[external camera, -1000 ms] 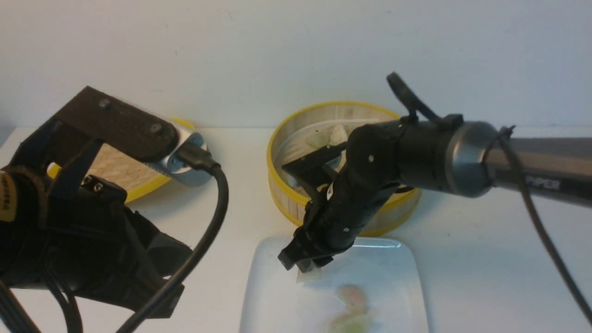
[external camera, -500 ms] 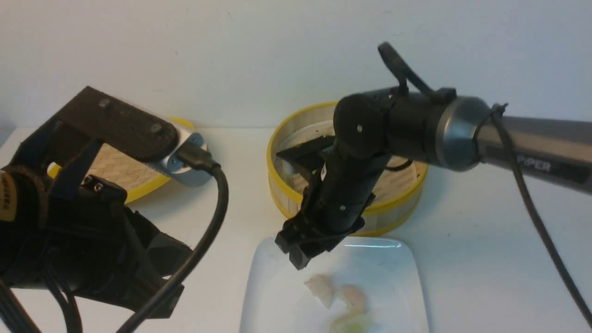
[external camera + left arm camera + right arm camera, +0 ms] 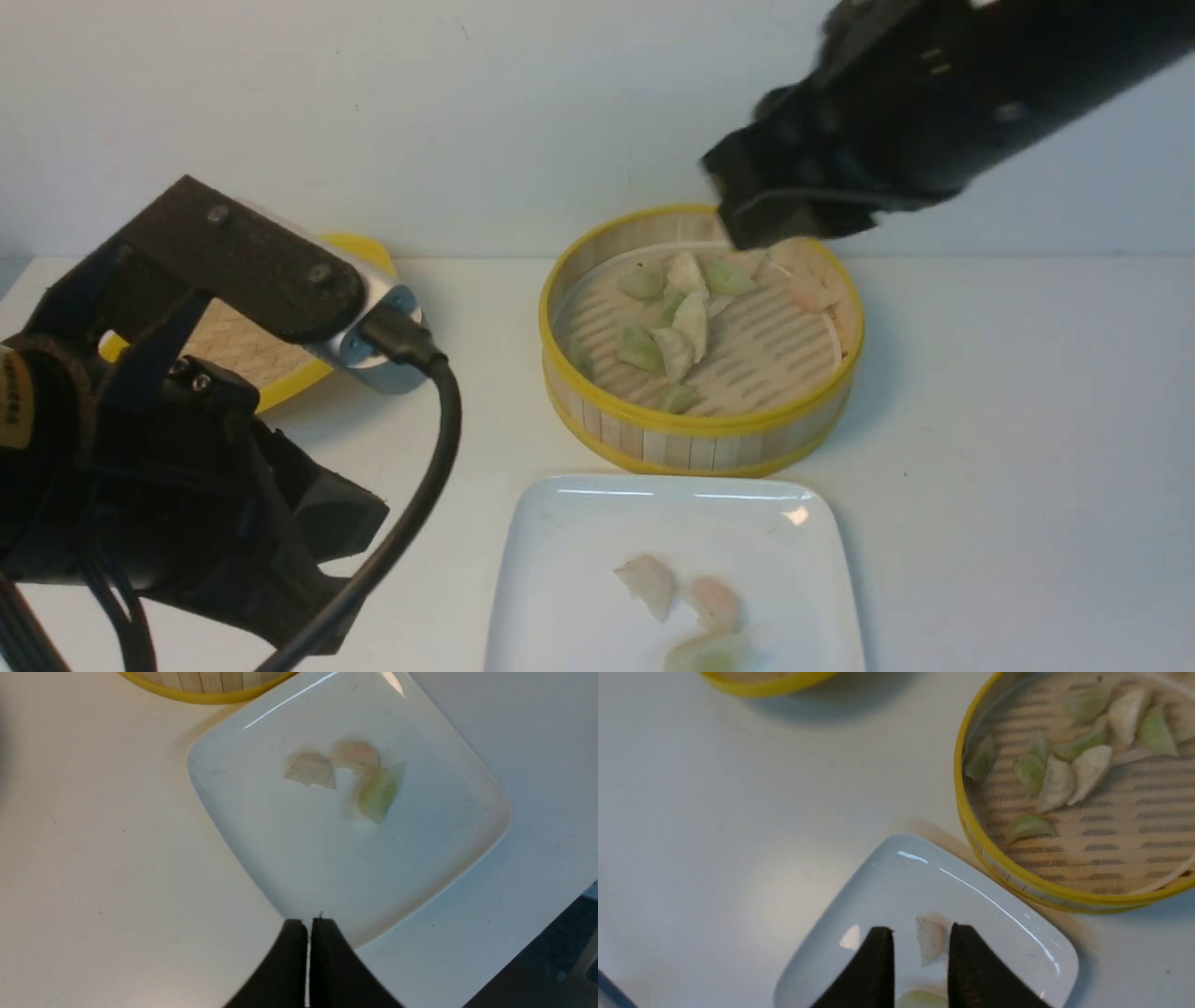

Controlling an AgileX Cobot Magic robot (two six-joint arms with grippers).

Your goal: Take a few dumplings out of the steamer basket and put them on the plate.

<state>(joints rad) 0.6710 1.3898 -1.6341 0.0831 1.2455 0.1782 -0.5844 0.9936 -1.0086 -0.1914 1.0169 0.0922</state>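
Right pincer (image 3: 920, 927) lifted away, white dumpling (image 3: 646, 583) left on plate (image 3: 560, 560), apparently released

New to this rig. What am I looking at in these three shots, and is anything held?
A two-armed robot at a white table. The front view looks forward from between the arms; the other two come from a camera on each wrist, looking past the black fingers. On the table: a bamboo steamer basket with dumplings inside, a white plate nearer the robot holding three dumplings, and a woven lid to the left. The left end effector is shut and empty. The right end effector, raised high, is open and empty.
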